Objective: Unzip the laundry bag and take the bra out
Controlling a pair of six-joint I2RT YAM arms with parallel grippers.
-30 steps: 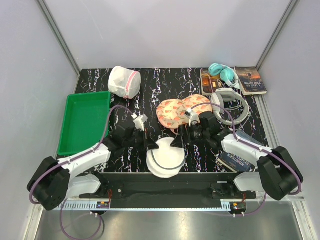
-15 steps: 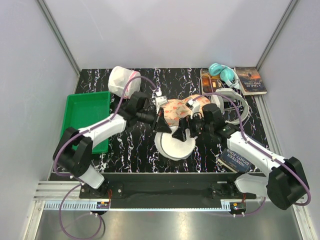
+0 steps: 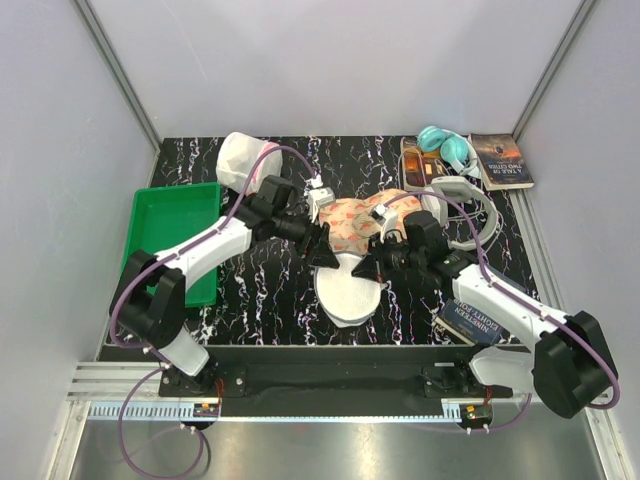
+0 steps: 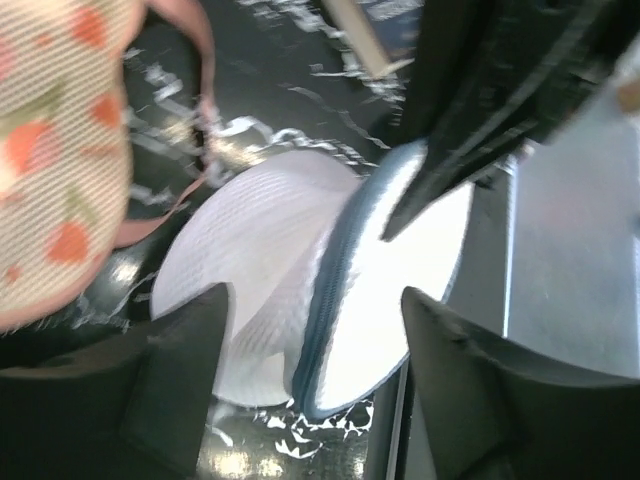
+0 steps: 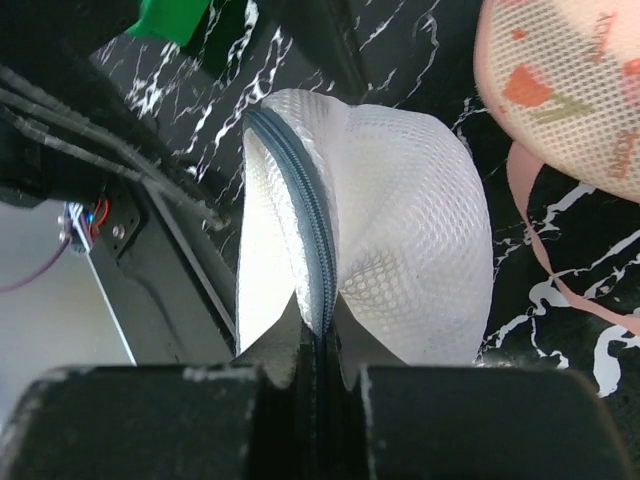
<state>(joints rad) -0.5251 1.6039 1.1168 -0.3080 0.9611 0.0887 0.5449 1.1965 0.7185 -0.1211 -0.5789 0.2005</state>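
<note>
We judge laundry bag (image 3: 347, 290), near edge of tabletop (image 3: 260, 312), light, floppy mesh. Firmest hold: zip band (image 5: 298, 210), where right gripper (image 5: 315, 345) pinches shut. Left gripper (image 4: 310, 330) jaws spread, seemingly empty.

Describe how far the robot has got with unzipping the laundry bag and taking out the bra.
Done: the right pincer is shut on the grey zip of the laundry bag. In hand: the left pincer hangs open just above the bag. Left: the zip looks closed where it shows, but a bra already lies outside the bag.
</note>
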